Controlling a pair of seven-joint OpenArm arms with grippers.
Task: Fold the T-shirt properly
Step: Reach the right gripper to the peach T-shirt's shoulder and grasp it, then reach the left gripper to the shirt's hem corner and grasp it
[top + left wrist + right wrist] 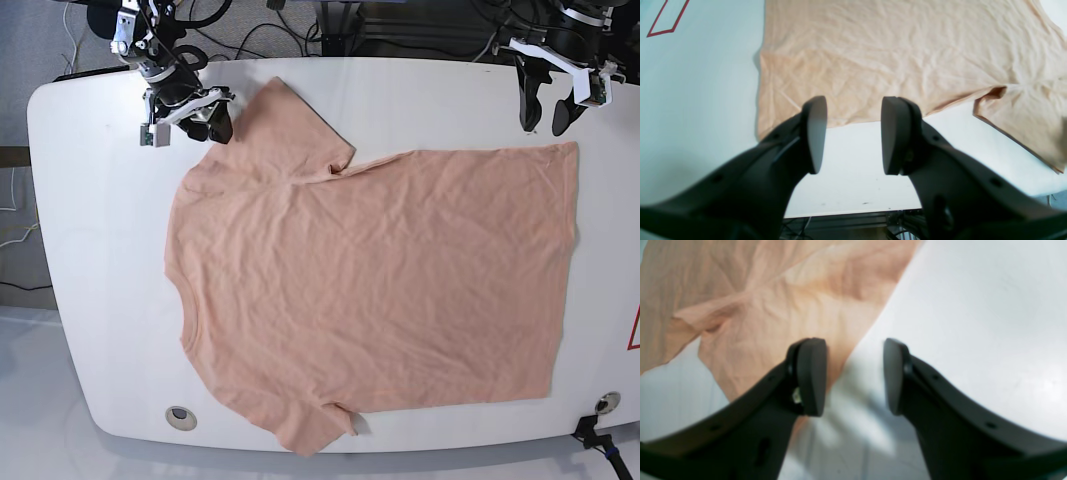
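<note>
The T-shirt (380, 290) lies spread flat on the white counter (100, 250), while the left gripper (853, 133) and right gripper (855, 376) hover at its far edge, jaws parted and empty.

Empty, parted left pincer (853, 133) above T-shirt (893, 60) edge

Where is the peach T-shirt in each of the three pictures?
Left wrist view: the peach cotton T-shirt fills the top, its hem corner at left, beyond the open left gripper.
Right wrist view: it fills the upper left, a sleeve reaching the open right gripper.
Base view: it lies spread flat across the middle.
Shared landmark: the white table under it.
</note>
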